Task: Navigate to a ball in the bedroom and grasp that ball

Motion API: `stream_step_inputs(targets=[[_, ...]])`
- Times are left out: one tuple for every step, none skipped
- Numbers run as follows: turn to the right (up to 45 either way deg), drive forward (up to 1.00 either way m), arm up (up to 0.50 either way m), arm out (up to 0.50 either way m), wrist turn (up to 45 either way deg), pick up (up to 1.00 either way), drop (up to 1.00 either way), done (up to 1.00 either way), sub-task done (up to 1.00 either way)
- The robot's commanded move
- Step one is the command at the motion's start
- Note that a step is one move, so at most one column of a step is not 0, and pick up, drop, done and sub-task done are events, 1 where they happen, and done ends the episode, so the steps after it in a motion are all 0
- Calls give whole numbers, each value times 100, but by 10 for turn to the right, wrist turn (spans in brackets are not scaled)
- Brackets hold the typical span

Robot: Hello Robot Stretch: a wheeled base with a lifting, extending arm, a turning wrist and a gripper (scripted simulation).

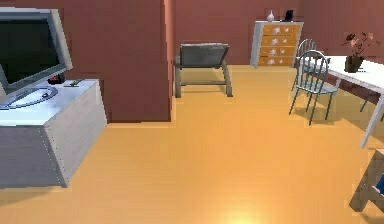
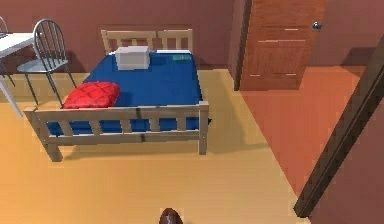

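A small dark brown rounded thing (image 2: 171,215) pokes up on the orange floor at the bottom edge of the arm side view, cut off by the frame; its shape is too partial to name. Farther out stands a wooden bed (image 2: 130,125) with a blue cover. A red pillow (image 2: 92,95) lies at the bed's left. A white box (image 2: 132,58) and a small green thing (image 2: 180,57) sit near the headboard.
The forward view has a TV (image 1: 28,50) on a grey stand (image 1: 50,130) at left, a grey armchair (image 1: 203,62), a dresser (image 1: 278,44), and a white table (image 1: 360,82) with a metal chair (image 1: 314,82) and a plant (image 1: 356,50). A brown door (image 2: 283,42) lies beyond the bed.
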Motion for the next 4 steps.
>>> stream_step_inputs(targets=[[0, 0, 0, 0, 450, 0, 0, 0, 0], [0, 0, 0, 0, 450, 0, 0, 0, 0], [0, 0, 0, 0, 240, 0, 0, 0, 0], [0, 0, -30, 0, 0, 0, 0, 0, 0]])
